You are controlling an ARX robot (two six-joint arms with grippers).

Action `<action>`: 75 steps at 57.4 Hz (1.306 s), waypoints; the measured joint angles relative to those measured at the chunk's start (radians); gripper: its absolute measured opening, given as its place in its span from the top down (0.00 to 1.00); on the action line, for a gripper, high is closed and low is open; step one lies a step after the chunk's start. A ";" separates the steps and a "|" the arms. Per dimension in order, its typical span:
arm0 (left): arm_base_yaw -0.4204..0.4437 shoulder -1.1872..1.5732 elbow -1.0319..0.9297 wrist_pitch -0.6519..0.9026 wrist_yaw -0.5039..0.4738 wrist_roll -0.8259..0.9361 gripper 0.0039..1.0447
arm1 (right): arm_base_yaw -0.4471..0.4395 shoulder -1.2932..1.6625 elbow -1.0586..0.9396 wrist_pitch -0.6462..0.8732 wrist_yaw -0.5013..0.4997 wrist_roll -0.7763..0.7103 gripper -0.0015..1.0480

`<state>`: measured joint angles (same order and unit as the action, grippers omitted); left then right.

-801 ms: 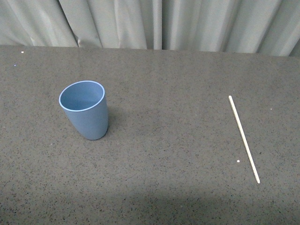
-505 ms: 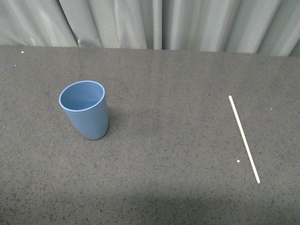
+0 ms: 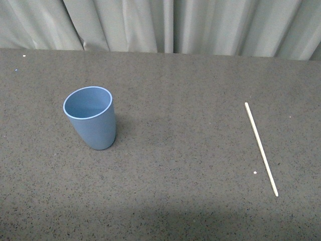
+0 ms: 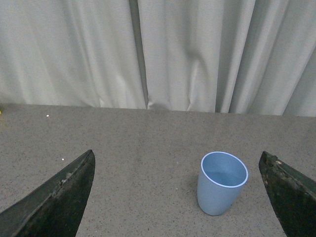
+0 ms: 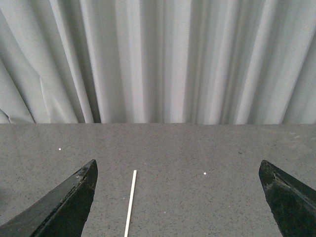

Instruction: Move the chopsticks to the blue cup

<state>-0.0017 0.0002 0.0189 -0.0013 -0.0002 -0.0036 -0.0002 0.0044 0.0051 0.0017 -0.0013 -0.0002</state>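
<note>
The blue cup [image 3: 92,117] stands upright and empty on the left of the dark speckled table. It also shows in the left wrist view [image 4: 221,183], ahead of my left gripper [image 4: 178,197], which is open and empty with its fingers wide apart. The cream-white chopstick [image 3: 261,148] lies flat on the table at the right. The right wrist view shows it too [image 5: 130,203], between the wide-open fingers of my empty right gripper [image 5: 178,197], nearer one finger. Neither arm shows in the front view.
A grey-white curtain [image 3: 170,25] hangs along the table's far edge [image 3: 160,51]. A few small white specks [image 3: 255,172] lie on the tabletop.
</note>
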 joint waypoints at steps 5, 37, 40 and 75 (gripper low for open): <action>0.000 0.000 0.000 0.000 0.000 0.000 0.06 | 0.000 0.000 0.000 0.000 0.000 0.000 0.09; 0.000 0.000 0.000 0.000 0.000 0.000 0.06 | 0.064 1.273 0.371 0.309 0.123 -0.045 0.09; 0.000 0.000 0.000 0.000 0.000 0.000 0.06 | 0.068 1.368 0.419 0.298 0.118 -0.024 0.09; 0.000 0.000 0.000 0.000 0.000 0.000 0.06 | 0.138 2.015 0.929 -0.029 0.040 0.127 0.09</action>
<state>-0.0017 0.0002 0.0189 -0.0013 -0.0006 -0.0036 0.1375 2.0190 0.9340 -0.0269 0.0387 0.1272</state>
